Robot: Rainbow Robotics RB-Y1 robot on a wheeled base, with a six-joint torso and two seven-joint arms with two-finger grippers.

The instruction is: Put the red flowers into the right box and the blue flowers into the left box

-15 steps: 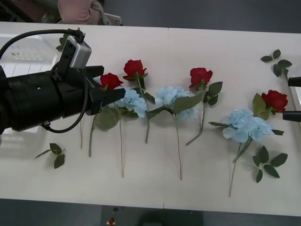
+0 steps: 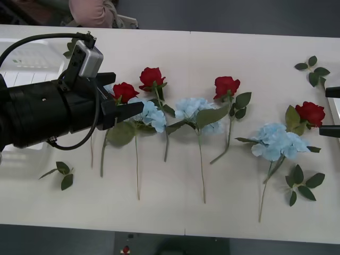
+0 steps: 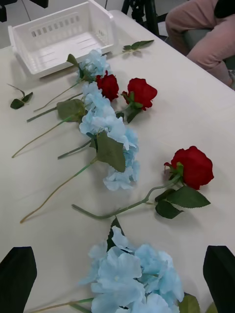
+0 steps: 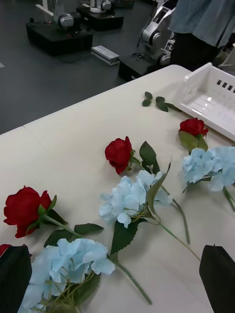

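Left tool [image 2: 121,98] open, hovering over leftmost blue flower [image 2: 150,116] and red rose [image 2: 125,91]. Right tool [image 2: 330,110] open, rose [image 2: 310,113] just beside.

A long cream-white worktop [image 2: 175,212] spans the front view, with a faint seam down its middle. Beyond its far edge lies dark grey floor [image 2: 239,16]. In the left wrist view the same dark floor [image 4: 39,83] fills the upper left, where black machine bases [image 4: 58,36] stand under even indoor light.

White table [image 2: 223,212] with red flowers [image 2: 227,86], blue flowers [image 2: 278,141], leaf sprigs [image 2: 304,183].
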